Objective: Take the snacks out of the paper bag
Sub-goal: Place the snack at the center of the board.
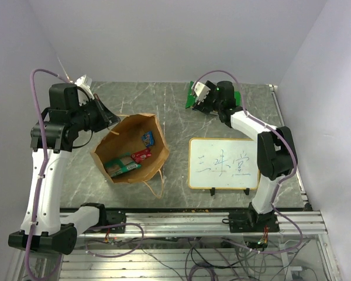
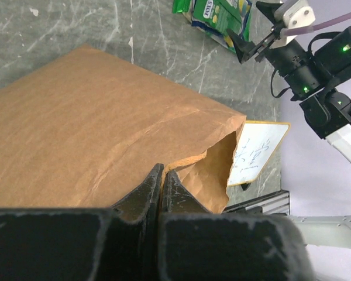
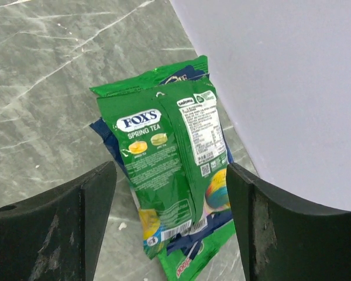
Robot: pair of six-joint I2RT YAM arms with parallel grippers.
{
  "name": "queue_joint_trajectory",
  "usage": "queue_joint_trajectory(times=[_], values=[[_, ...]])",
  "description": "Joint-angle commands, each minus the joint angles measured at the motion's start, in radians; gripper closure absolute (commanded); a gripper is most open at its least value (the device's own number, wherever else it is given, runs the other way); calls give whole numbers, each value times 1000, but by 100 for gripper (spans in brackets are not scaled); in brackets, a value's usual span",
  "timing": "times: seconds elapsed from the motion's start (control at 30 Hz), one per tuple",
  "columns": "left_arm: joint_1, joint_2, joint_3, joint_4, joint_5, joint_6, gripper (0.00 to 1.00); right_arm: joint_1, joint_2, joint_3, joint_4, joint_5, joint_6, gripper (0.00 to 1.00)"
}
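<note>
The brown paper bag (image 1: pixel 130 147) lies open at the left middle of the table. Inside it I see a blue pouch (image 1: pixel 148 138), a red packet (image 1: pixel 141 155) and a green packet (image 1: pixel 121 164). My left gripper (image 1: pixel 113 119) is shut on the bag's handle, and the wrist view shows the jaws (image 2: pixel 162 172) pinching the paper handle of the bag (image 2: pixel 93 117). My right gripper (image 1: pixel 197 100) is open at the back of the table, just above a pile of packets (image 1: pixel 190 98). A green FOX'S packet (image 3: pixel 164 158) tops that pile, between my spread fingers (image 3: pixel 64 228).
An orange-framed whiteboard (image 1: pixel 223 163) stands on the table right of the bag, also seen in the left wrist view (image 2: pixel 254 152). The white back wall (image 3: pixel 292 70) is close behind the pile. The metal rail (image 1: pixel 181 219) runs along the near edge.
</note>
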Motion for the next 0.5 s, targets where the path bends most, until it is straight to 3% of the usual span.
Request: queue_joint_trajectory(times=[0.0,0.47], values=[[-5,-24,-20,8,39,-21,93,0,-59,-54,-13,12,69,24],[-5,-40,-27,-6,48,-59,93,-1,-83,-102,11,53,203,19]])
